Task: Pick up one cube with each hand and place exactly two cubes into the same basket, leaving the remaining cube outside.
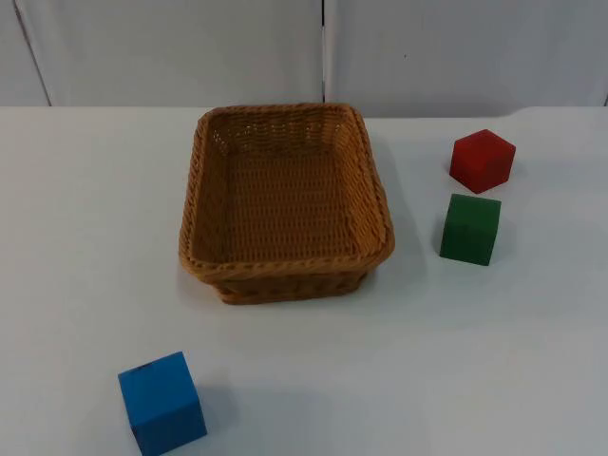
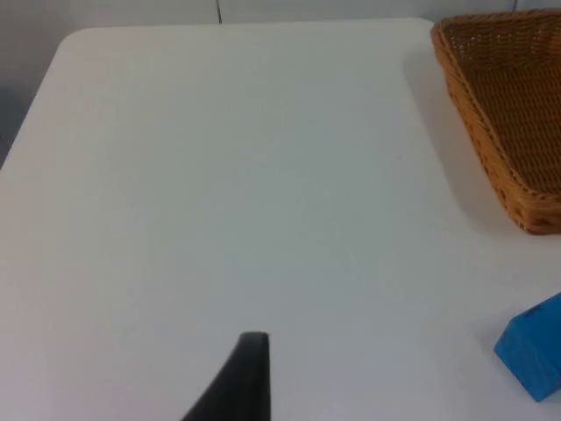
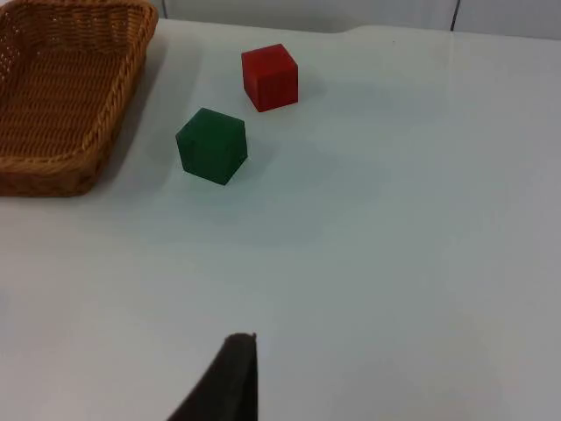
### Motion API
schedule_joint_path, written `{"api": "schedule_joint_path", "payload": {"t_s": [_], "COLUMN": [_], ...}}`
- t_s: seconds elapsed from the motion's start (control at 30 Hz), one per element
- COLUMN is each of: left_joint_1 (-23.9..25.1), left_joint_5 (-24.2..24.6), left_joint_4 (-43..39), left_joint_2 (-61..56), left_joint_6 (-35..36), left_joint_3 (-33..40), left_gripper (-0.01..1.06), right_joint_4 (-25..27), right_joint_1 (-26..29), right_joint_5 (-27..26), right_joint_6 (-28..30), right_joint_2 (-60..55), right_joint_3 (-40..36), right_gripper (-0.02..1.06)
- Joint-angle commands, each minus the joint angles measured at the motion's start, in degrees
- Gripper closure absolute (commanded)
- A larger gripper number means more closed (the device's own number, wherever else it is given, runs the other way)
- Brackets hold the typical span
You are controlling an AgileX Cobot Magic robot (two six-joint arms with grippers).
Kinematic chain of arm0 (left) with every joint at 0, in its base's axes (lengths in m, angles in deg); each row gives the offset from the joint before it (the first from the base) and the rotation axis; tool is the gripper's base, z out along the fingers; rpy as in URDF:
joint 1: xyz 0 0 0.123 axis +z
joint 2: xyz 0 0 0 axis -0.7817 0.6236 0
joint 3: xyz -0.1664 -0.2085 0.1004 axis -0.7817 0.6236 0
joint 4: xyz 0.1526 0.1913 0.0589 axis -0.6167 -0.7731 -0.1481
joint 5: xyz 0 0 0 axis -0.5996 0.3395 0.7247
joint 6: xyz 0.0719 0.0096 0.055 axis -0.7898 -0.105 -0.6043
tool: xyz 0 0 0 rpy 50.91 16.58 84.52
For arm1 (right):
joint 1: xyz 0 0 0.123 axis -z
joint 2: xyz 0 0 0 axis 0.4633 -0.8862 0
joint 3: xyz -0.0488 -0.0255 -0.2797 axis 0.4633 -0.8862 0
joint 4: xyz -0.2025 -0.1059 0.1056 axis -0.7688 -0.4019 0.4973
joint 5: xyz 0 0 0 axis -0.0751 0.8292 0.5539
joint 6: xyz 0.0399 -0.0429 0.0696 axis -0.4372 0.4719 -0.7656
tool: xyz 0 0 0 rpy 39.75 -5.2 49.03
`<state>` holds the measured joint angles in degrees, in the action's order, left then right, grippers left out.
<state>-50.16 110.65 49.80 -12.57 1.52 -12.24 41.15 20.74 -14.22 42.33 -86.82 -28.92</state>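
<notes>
The left gripper (image 2: pixel 250 386) hangs over bare table (image 2: pixel 219 175) on the left side, holding nothing; one black fingertip of it is in the left wrist view, and I cannot tell how the jaws stand. Ahead of it to the right are the blue cube (image 2: pixel 535 358) and, farther off, the corner of the basket (image 2: pixel 504 105), with a gap of table between the two.

The right gripper (image 3: pixel 232 381) hangs over the table on the right side, also holding nothing, and again its jaw state cannot be told. Ahead of it sits the green cube (image 3: pixel 212 145), with the red cube (image 3: pixel 270 76) just beyond, the two near each other but apart.

From above, the wicker basket (image 1: pixel 285 271) stands in the middle of the white table, upright, with no cube in it. The red cube (image 1: pixel 483 160) is at its right, toward the far edge, by the grey wall (image 1: pixel 171 47). The green cube (image 1: pixel 470 228) lies just nearer than the red one. The blue cube (image 1: pixel 162 402) rests at the near left, well apart from the other two. All three cubes are outside the basket
</notes>
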Motion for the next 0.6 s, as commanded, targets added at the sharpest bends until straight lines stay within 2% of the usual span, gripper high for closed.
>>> {"api": "schedule_joint_path", "payload": {"t_s": [0.0, 0.07, 0.57], "left_joint_1": [0.09, 0.09, 0.09], "left_joint_5": [-0.18, -0.18, -0.18], "left_joint_4": [-0.20, -0.20, -0.20], "left_joint_2": [-0.26, -0.26, -0.26], "left_joint_6": [-0.08, -0.08, -0.08], "left_joint_3": [0.29, 0.29, 0.29], "left_gripper": [0.00, 0.00, 0.00], "right_joint_4": [-0.56, -2.01, -0.91], "right_joint_1": [0.29, 0.29, 0.29], "right_joint_5": [-0.50, -0.50, -0.50], "right_joint_6": [0.44, 0.56, -0.43], "right_joint_2": [0.17, 0.17, 0.17], "right_joint_3": [-0.10, -0.10, -0.10], "right_gripper": [-0.01, -0.01, -0.01]}}
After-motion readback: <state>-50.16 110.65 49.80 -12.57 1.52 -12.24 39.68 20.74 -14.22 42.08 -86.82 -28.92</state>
